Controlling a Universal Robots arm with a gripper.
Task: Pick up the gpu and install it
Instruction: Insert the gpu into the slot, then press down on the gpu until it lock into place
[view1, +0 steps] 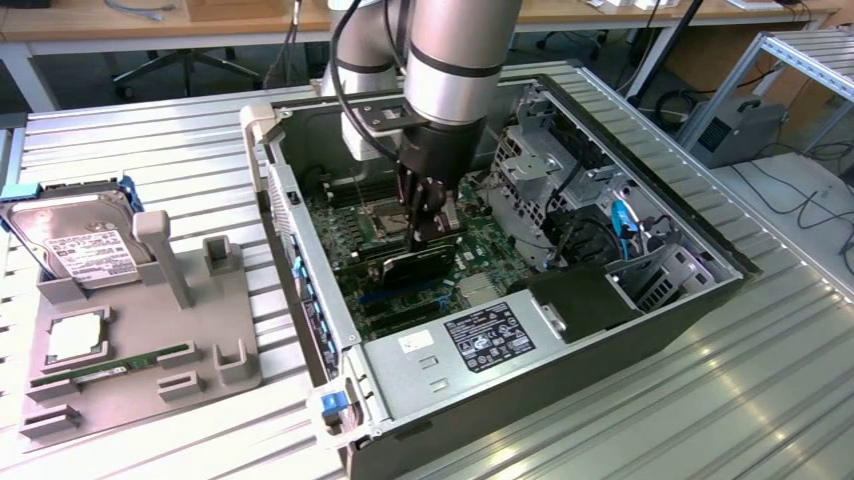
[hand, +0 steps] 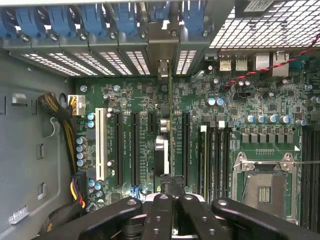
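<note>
- Exterior view: we see the arm reaching down into the open computer case (view1: 641, 330), which lies on its side on the slatted metal surface (view1: 747, 400).
- The hand (view1: 430, 232) is pinched narrow on the gpu (view1: 407, 262), a dark card standing on edge over the motherboard (view1: 487, 250), roughly mid-board.
- Wrist view: the hand (hand: 170, 200) looks straight down the card; the gpu (hand: 171, 135) appears as a thin edge running between the expansion slots (hand: 135, 147), its metal end bracket (hand: 162, 50) meeting the rear slot openings under the blue retention clips (hand: 125, 20).
- We judge the card to be at or in its slot; whether it is fully seated we cannot tell.
- To do this step well, we would keep the card upright and square to the slot, its bracket lined up with the rear opening, and press evenly along the top edge, not at one end.
- Risk, in our judgement: a tilted card would bind in the connector or strain the board.
- On the exterior view's left, a grey parts tray (view1: 134, 370) carries a hard drive (view1: 80, 240) and a memory stick (view1: 114, 368), well apart from the work.
</note>
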